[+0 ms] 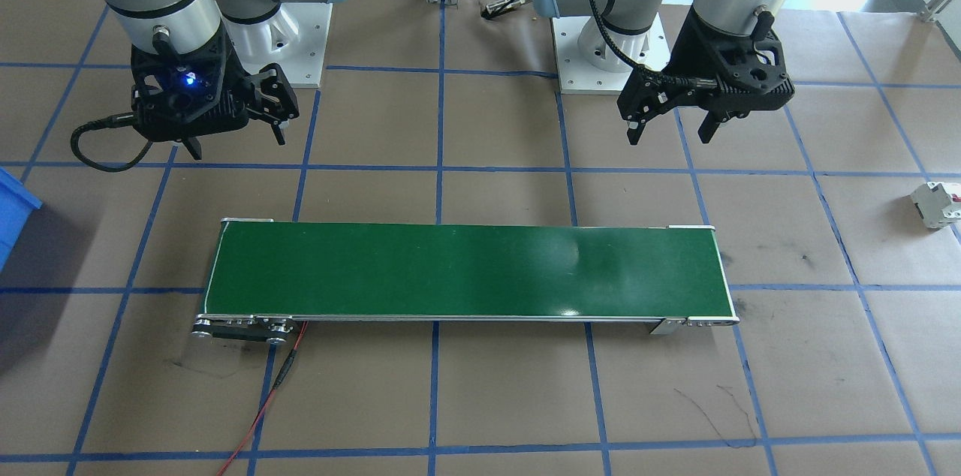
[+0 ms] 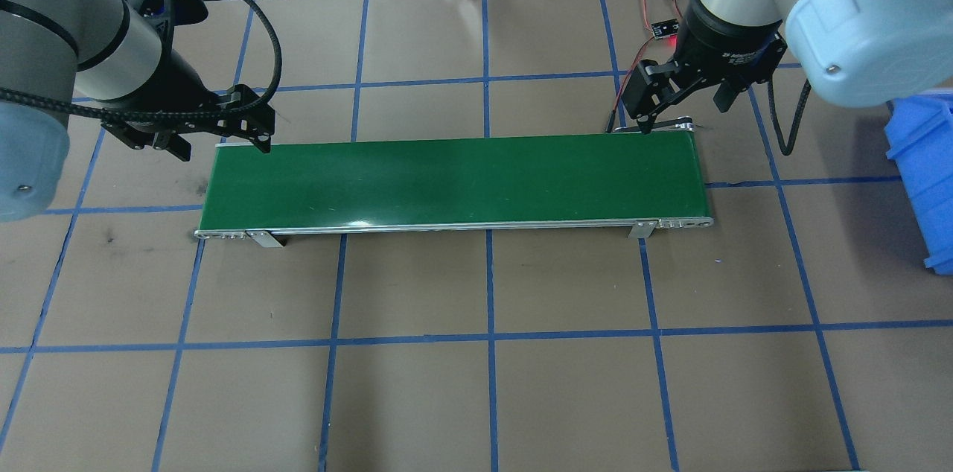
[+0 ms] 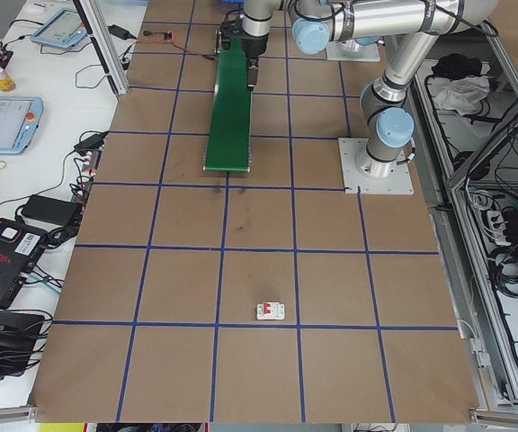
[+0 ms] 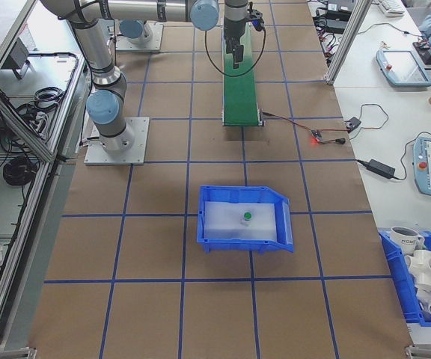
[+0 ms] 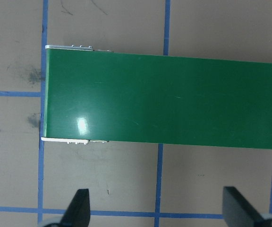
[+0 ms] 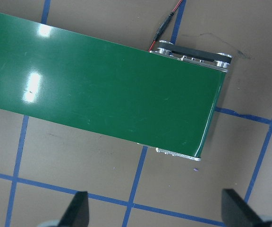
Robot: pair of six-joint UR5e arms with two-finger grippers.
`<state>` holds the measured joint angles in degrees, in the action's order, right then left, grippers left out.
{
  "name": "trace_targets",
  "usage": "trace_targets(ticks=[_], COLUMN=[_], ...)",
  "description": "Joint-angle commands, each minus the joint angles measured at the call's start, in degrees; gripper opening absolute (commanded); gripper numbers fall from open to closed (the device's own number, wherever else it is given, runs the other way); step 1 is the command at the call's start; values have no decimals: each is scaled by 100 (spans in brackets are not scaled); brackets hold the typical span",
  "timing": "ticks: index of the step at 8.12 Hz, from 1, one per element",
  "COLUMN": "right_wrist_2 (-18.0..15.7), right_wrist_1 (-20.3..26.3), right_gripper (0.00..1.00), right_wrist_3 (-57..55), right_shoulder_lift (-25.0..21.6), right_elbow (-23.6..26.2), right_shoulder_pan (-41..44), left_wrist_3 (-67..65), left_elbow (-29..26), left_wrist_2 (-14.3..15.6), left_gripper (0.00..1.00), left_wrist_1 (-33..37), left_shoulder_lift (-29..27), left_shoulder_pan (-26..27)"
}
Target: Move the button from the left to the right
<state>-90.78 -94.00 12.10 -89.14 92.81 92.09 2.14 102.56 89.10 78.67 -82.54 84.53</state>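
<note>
We find the button only in the right-side view: a small green-capped thing standing inside the blue bin, well apart from the belt and from both arms. The overhead view catches just the bin's corner at its right edge, and the front view a blue sliver at its left edge, so neither shows what the bin holds. The white breaker with its red mark appears in the front view near the right edge and in the left-side view lying alone on the desk, but not overhead. In the front view the left pincer hangs spread and empty beside one end of the belt, and the right pincer hangs spread and empty near the other end. Each wrist view shows only two dark fingertips wide apart at the bottom edge, nothing between them, with the belt end below. In the side views the pincers are too small for us to judge. The button's base is too small to make out.
</note>
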Motion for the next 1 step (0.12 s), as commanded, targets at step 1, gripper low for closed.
trace_targets(ticks=[1], right_wrist_2=[-45], right_wrist_1=[22], right_gripper=[100], right_wrist_3=[-5], right_shoulder_lift=[20], right_elbow=[0], right_shoulder_pan=[2], left_wrist_3=[6], left_elbow=[28], left_wrist_2=[11], left_gripper=[100], left_wrist_1=[-10], left_shoulder_lift=[-16], left_shoulder_pan=[2])
